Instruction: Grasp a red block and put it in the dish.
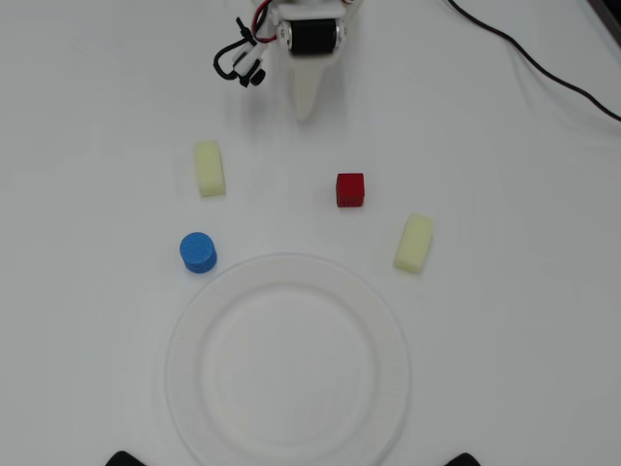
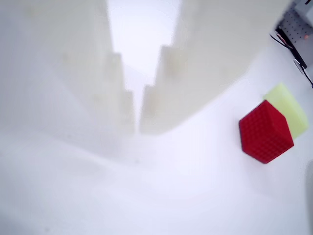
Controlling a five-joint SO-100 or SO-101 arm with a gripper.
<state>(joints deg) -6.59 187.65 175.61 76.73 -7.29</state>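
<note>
The red block (image 1: pixel 350 189) is a small textured cube on the white table, above and right of the dish (image 1: pixel 184 340), a large round white plate at the bottom centre. My white gripper (image 1: pixel 307 112) hangs near the top of the overhead view, above and left of the cube and well apart from it. In the wrist view the two white fingers (image 2: pixel 110 93) stand almost together with only a narrow slit between them, and my gripper (image 2: pixel 137 129) holds nothing. There the red block (image 2: pixel 265 131) lies off to the right of the fingertips.
A pale yellow block (image 1: pixel 209 168) lies left of the cube, another (image 1: pixel 414 243) to its lower right, seen behind the cube (image 2: pixel 288 107) in the wrist view. A blue cylinder (image 1: pixel 198 251) stands by the plate's upper-left rim. Black cables (image 1: pixel 543 63) run at top right.
</note>
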